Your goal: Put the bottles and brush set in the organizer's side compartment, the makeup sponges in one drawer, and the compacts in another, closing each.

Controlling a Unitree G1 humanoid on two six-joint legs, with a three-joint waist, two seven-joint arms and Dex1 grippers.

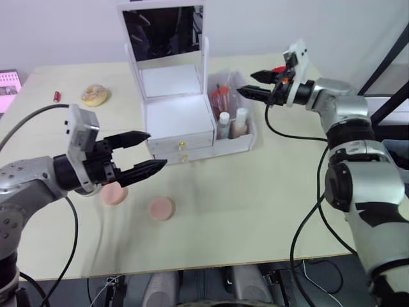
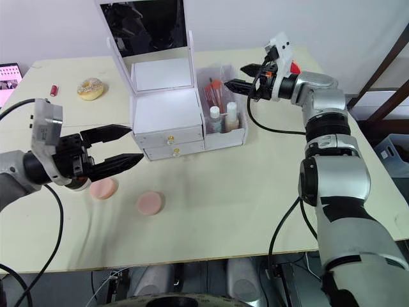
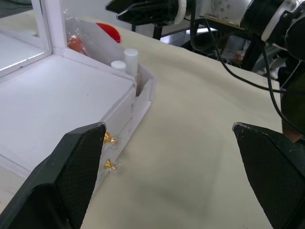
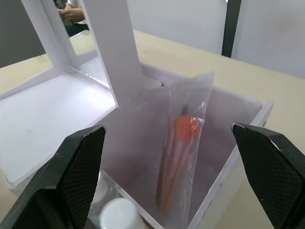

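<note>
Head cameras: a white organizer [image 1: 179, 121] with a raised mirror lid stands on a pale surface [image 1: 255, 204]. Its side compartment [image 1: 246, 137], on the robot's right of the drawers, holds two bottles [image 1: 231, 123] at the front and a bagged brush set [image 1: 220, 96] behind them. Both drawers [image 1: 182, 150] on the front face are shut, each with a gold knob. Two pink sponges [image 1: 161, 208] lie on the surface in front of the organizer, one partly under the left claw [image 1: 146, 153]. That claw hovers just in front of the organizer's left corner, fingers spread and empty. The right claw [image 1: 254, 85] hangs above the side compartment, fingers apart, holding nothing. A yellowish round doughnut [image 1: 95, 95] and a small red item [image 1: 57, 96] lie well to the left of the organizer, near the far edge.

Left wrist camera: the left claw's fingers [image 3: 71, 181] are wide apart with bare surface between them; the organizer's drawer knobs [image 3: 109, 164] sit just beside one finger, and the bottle caps [image 3: 125, 61] rise from the side compartment beyond.

Right wrist camera: the right claw's fingers [image 4: 78, 176] stand wide open over the side compartment, where the brush set [image 4: 181, 162] leans upright in its clear bag beside a white bottle cap [image 4: 119, 213].
</note>
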